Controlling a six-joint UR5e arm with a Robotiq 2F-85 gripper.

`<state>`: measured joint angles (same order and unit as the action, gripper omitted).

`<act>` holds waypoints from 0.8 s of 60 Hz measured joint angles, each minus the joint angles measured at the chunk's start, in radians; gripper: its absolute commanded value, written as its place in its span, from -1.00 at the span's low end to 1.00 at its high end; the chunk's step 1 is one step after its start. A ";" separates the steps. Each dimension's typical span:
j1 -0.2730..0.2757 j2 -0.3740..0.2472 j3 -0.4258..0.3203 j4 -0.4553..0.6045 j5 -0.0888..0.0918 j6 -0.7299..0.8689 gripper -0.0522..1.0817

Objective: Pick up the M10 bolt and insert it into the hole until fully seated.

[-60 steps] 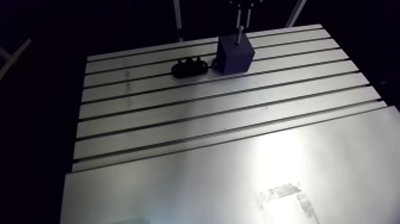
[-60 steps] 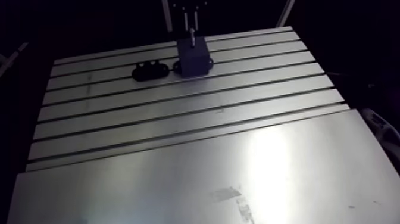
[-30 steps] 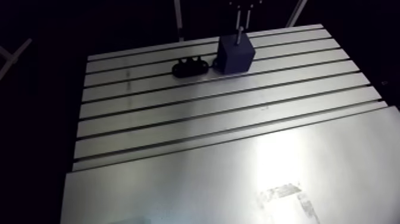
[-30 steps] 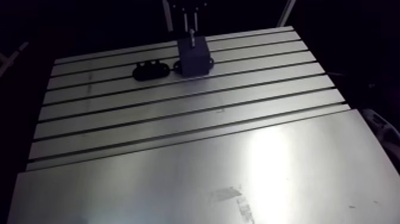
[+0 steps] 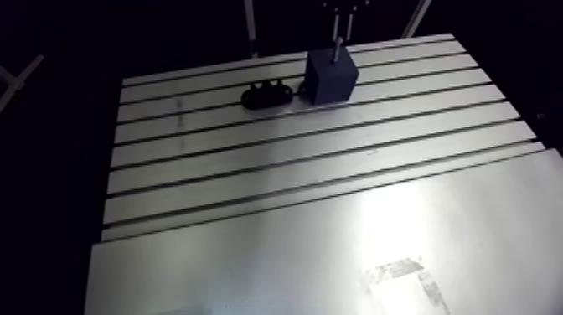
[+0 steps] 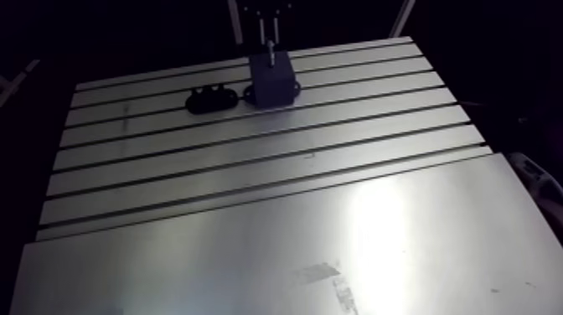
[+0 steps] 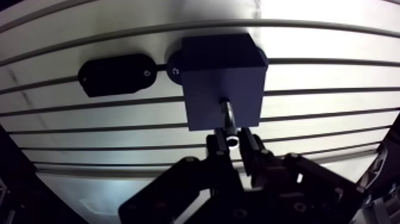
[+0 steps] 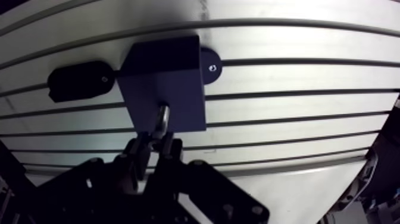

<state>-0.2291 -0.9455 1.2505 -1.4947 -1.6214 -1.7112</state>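
Observation:
A dark blue block (image 7: 220, 80) with a hole in its top face stands on the slotted table (image 5: 318, 159), at the far side in the arm view (image 5: 332, 75). A metal bolt (image 7: 228, 116) stands with its tip in the hole. My gripper (image 7: 234, 143) is directly above the block, shut on the bolt's upper end; most of the shank shows between the fingertips and the block's top. In the arm view the gripper (image 5: 338, 33) comes down from the top edge over the block.
A flat black oval holder (image 7: 116, 73) lies on the table beside the block, bolted down; the arm view shows the same holder (image 5: 267, 95) left of the block. A smooth plate (image 5: 352, 251) covers the table's near part.

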 measured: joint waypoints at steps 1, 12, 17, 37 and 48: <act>0.000 0.000 0.000 0.000 0.000 0.000 0.99; -0.001 0.000 0.000 0.000 0.000 0.000 0.99; 0.000 0.000 0.001 0.000 0.001 0.000 0.99; 0.002 0.001 0.003 -0.001 0.001 0.000 0.99; 0.002 0.002 0.003 -0.003 0.001 0.000 0.99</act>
<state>-0.2272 -0.9431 1.2537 -1.4980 -1.6205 -1.7111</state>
